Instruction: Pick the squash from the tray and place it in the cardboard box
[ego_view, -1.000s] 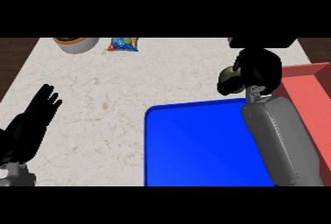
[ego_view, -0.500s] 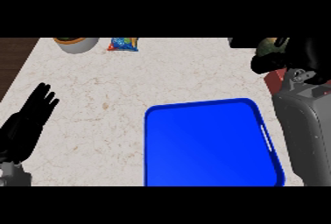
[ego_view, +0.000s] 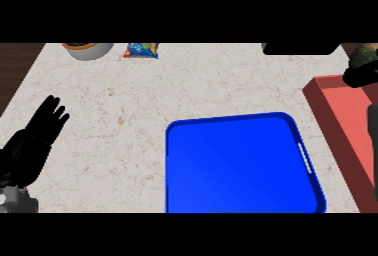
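Though mostly off-view, one right hand (ego_view: 360, 76), grip unclear; one left hand (ego_view: 33, 142), fingers straight; one tray (ego_view: 221, 120), one box (ego_view: 339, 112).

My right black hand (ego_view: 359, 75) is mostly cut off at the view's right edge; I cannot read its fingers. A mottled green-brown thing (ego_view: 365, 54) just above it is too clipped to name. The reddish box (ego_view: 341, 115) also runs off right.
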